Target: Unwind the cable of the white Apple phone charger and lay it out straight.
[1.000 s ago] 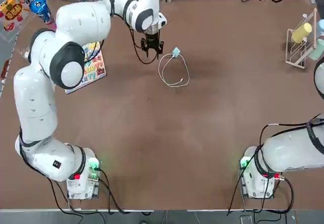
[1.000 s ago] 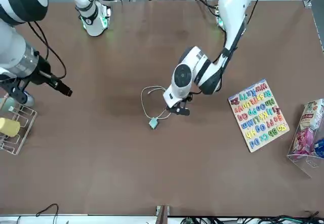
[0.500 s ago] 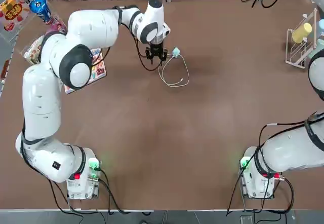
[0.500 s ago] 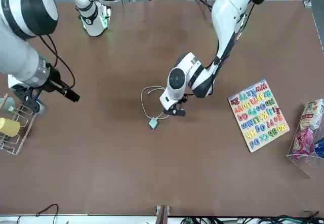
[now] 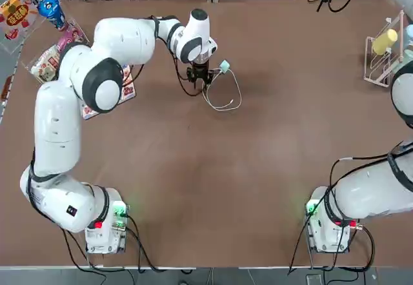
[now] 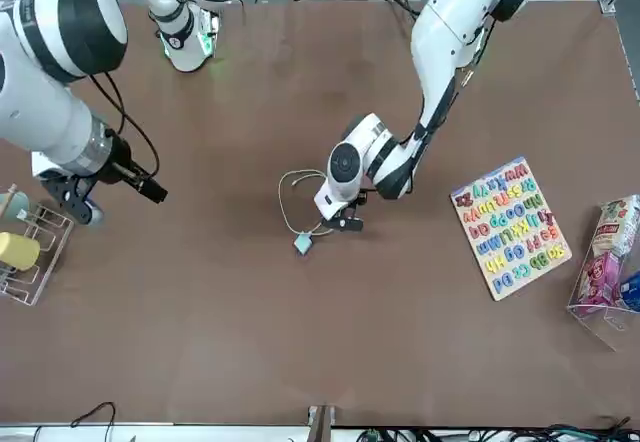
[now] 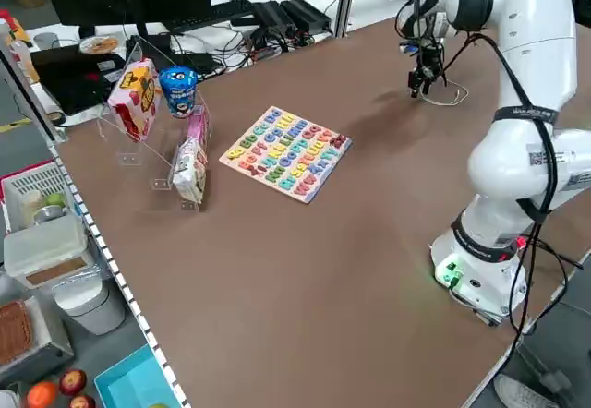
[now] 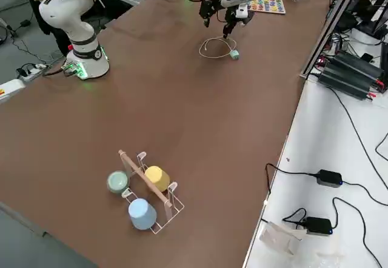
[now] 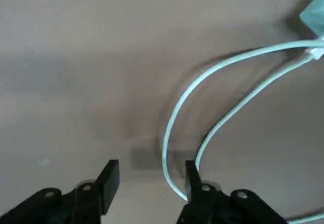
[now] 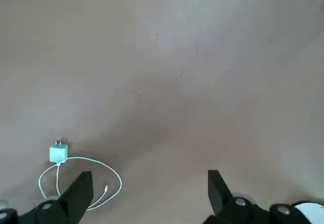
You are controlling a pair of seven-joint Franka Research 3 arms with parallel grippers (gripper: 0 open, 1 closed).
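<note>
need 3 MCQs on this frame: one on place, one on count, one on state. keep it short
1. Where is the left gripper?
A. over the puzzle board
B. low over the cable's loop, beside the charger
C. parked at its base

2. How many cups sit on the wire rack?
A. one
B. three
C. five

3. How does the cable lie?
A. in a loose loop
B. stretched out straight
C. wound tight round the charger

Answers: 1 B, since the top view shows the gripper at the loop's edge next to the white Apple phone charger. 2 B, since the right side view shows a green, a yellow and a blue cup. 3 A, since the cord curves round in an open loop on the table.
</note>
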